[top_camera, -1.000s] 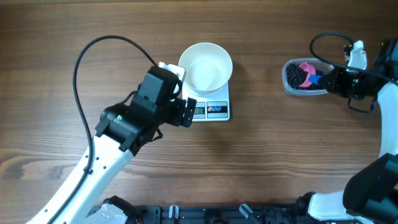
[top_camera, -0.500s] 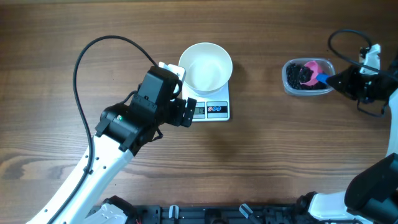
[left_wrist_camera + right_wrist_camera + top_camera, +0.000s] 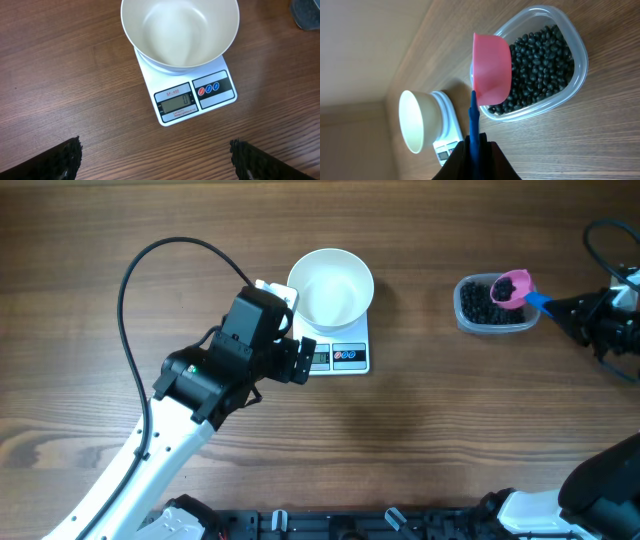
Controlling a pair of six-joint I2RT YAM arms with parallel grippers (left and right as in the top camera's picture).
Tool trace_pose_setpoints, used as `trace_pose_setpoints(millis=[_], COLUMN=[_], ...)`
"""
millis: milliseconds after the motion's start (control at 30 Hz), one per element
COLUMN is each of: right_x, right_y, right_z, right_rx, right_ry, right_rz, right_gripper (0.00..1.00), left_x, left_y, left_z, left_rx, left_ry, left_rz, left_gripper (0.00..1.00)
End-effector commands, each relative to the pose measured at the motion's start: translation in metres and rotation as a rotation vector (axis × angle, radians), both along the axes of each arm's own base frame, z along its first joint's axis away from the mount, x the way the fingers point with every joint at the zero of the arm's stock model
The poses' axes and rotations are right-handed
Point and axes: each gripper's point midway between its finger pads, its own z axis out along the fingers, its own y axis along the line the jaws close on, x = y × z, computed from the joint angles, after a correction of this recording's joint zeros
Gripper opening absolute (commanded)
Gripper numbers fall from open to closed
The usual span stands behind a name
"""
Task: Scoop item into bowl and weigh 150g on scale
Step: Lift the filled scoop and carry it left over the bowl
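Right hand (image 3: 474,152) clamped tight on the pink scoop (image 3: 491,67) by its blue handle, well apart from the scale (image 3: 185,95); left hand (image 3: 155,162) gapes wide, empty, near the scale.

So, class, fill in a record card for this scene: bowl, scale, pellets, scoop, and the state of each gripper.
bowl: white, empty, sitting on the scale
scale: white, flat on the table
pellets: black, in a clear tub
scoop: pink, blue handle, above the tub
left gripper: open, holding nothing
right gripper: shut on the scoop's handle

Open table (image 3: 420,410) between scale (image 3: 348,358) and tub (image 3: 461,322); left arm (image 3: 215,370) flanks scale.
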Motion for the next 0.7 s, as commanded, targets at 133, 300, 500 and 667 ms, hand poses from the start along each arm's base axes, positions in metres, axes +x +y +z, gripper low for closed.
trace_pose_setpoints(millis=[133,300,500,667], right_x=[0.002,0.002,0.005,0.005], right_y=[0.006,0.017,0.030,0.046], right_z=[0.005,0.017,0.036,0.045], right_rx=[0.138,0.218,0.324,0.377], right_ry=[0.017,-0.022,-0.091,-0.108], right_rz=[-0.043,-0.015,0.026,0.073], right_gripper=[0.04,0.04,0.04,0.04], left_x=[0.000,0.000,0.000,0.000], left_y=[-0.001,-0.001,-0.001,-0.001], left_z=[-0.002,-0.002,-0.002,-0.002], left_rx=[0.006,0.006,0.007,0.006], left_ry=[0.004,0.004,0.004,0.004], left_rz=[-0.021,-0.021,-0.021,-0.021], left_gripper=[1.00,1.00,1.00,1.00])
